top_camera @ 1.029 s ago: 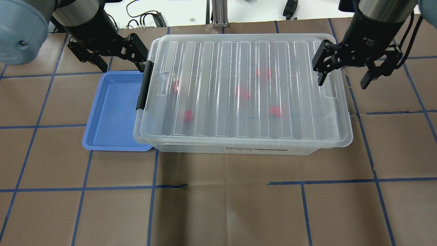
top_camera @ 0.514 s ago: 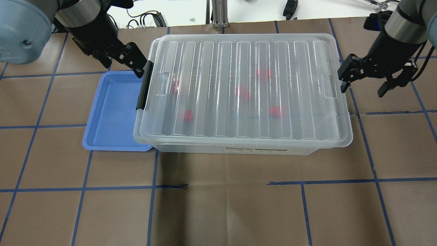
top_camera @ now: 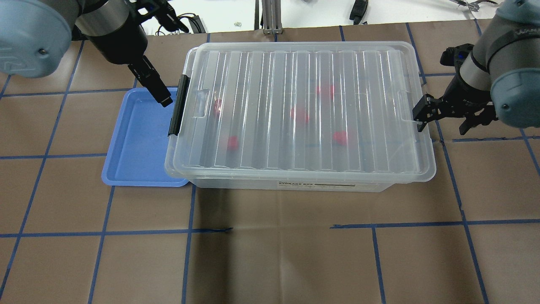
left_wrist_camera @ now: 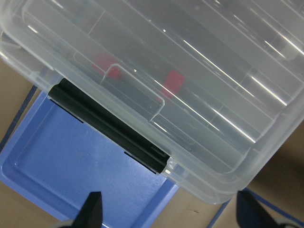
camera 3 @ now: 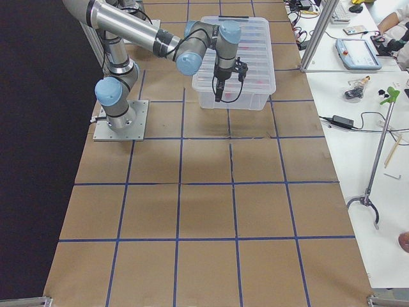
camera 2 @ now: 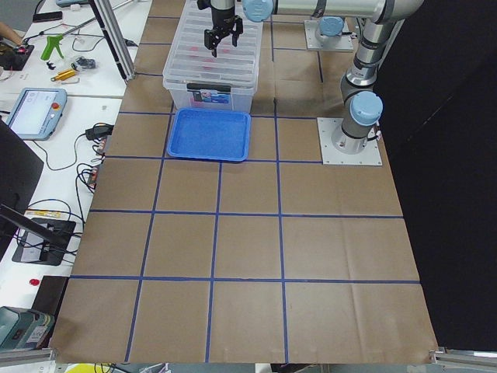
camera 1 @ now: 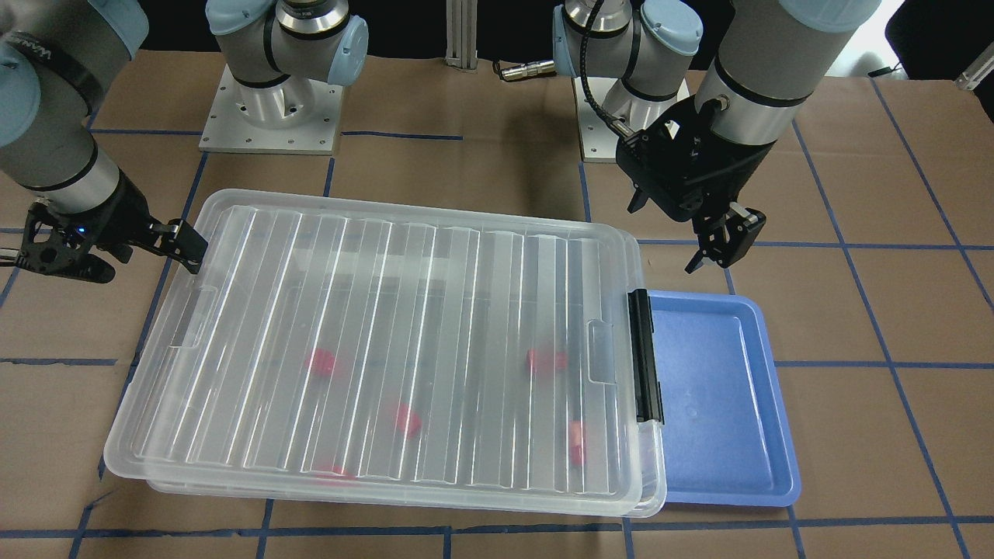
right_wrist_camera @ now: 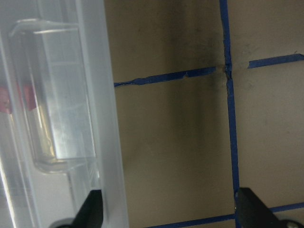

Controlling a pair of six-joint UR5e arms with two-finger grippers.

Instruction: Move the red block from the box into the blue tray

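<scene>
The box (top_camera: 303, 55) lies mid-table with its ribbed lid on and its black clip (top_camera: 177, 105) on the short end by the blue tray (top_camera: 135, 139). The tray is empty and touches the box. Several red blocks (top_camera: 299, 114) show blurred through the lid. My left gripper (left_wrist_camera: 171, 213) is open above the tray's far corner, with one finger (top_camera: 157, 88) close beside the clip. My right gripper (top_camera: 443, 126) is open at the box's other short end. In the right wrist view (right_wrist_camera: 166, 213) its jaws straddle the lid rim by the handle recess.
Brown paper with a blue tape grid covers the table (top_camera: 270, 253). Both robot bases (camera 1: 272, 116) stand behind the box. A metal post (top_camera: 270, 17) and cables lie at the table's far edge. A bench with devices (camera 2: 35, 109) runs along one side of the table.
My right gripper has moved off the lid, outward and down to the box's short-end rim. My left gripper has turned, and one finger now points down beside the clip.
</scene>
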